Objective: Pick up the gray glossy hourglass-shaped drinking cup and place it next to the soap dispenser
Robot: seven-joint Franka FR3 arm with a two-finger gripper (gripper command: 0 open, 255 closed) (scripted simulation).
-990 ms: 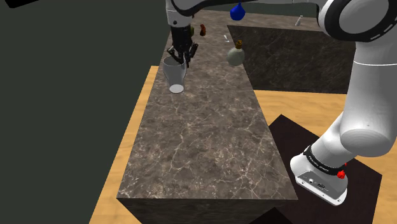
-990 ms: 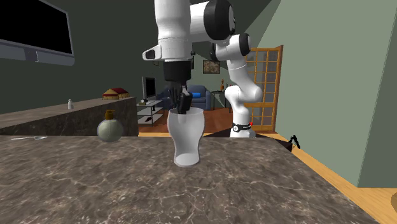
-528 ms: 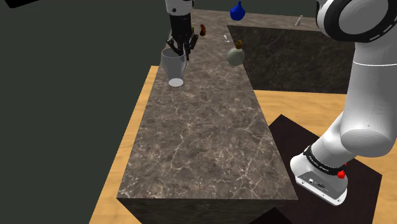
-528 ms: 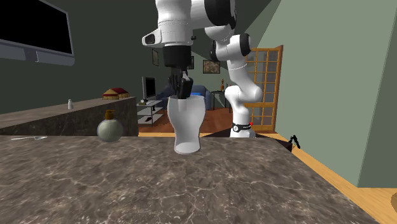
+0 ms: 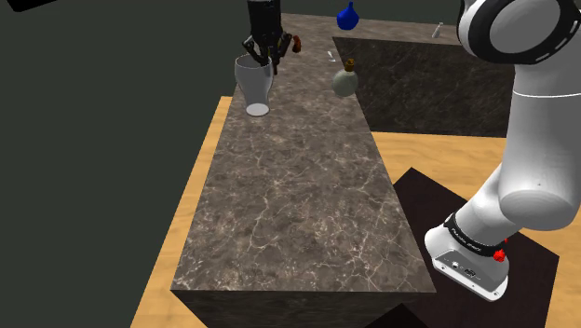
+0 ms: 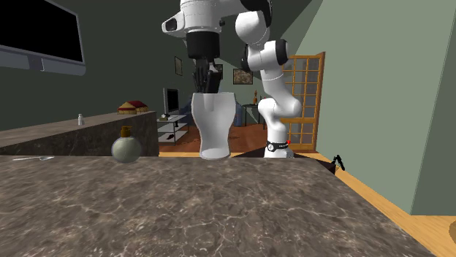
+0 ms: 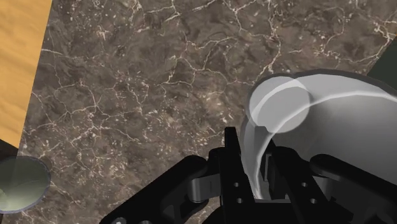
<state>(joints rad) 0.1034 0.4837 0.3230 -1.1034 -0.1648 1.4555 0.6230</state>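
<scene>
Fingers (image 7: 230,167) of the black gripper (image 5: 264,61) are clamped on the rim of a pale grey, glossy drinking cup (image 5: 255,86), holding it upright just above a dark marble counter (image 5: 298,196).

Seen from the wrist, one finger sits inside the cup's wall and the other outside, both pressed against it. The cup is wide at the mouth and narrows toward a waist low down, and its base hangs clear of the stone. It is over the far end of the counter, close to the edge on the shoulder view's left. A round greenish soap dispenser (image 5: 345,80) with a brownish top stands on the same counter. It is apart from the cup, toward the shoulder view's right and to the cup's left in the second exterior view. The white arm (image 5: 531,121) rises from its stand (image 5: 470,259), and a wooden floor (image 5: 177,233) runs beside the counter.
</scene>
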